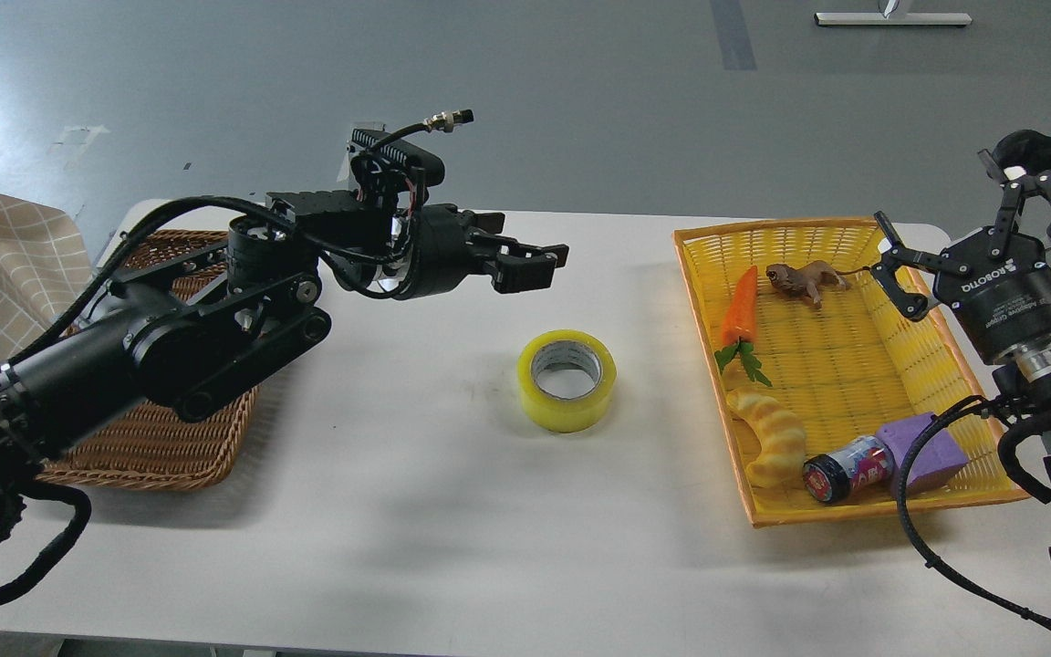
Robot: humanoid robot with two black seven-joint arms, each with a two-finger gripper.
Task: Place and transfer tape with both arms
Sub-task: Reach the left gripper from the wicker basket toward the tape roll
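Glossy translucent tape (567, 380) on a smooth matt table (416, 511); brown wicker basket (147, 438), yellow woven-plastic tray (840, 365).

You have a single view, taken from the robot's own head; it looks forward and down across the white counter (416, 547), with grey floor filling the top of the picture; the left arm enters from the lower left edge and the right arm from the right edge; the counter's near edge runs along the bottom; the wicker basket (161, 447) sits far left, the yellow tray (854, 233) right; no second view overlaps it.
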